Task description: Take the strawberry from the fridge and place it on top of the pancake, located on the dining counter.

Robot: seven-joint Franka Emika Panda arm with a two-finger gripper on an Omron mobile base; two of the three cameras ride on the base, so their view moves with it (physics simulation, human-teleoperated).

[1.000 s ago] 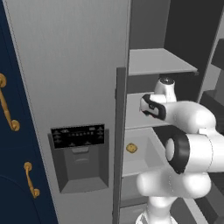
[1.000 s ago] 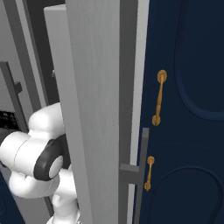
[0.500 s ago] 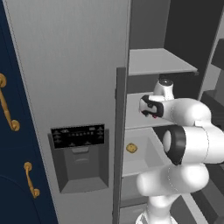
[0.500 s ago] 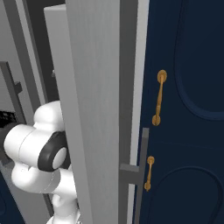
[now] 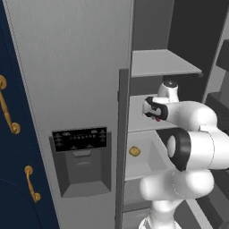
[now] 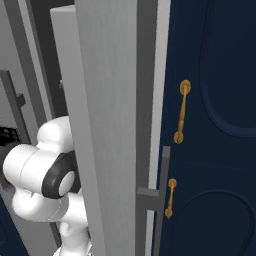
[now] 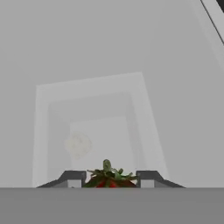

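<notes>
Strawberry, red with a green leafy cap, sits right between the two dark fingertips of the hand in the hand view; the fingers stand close on either side of it, yet I cannot tell whether they grip it. From the left base view, the hand reaches into the open fridge above a grey shelf. A small golden-brown round food item lies lower down in a walled bin.
</notes>
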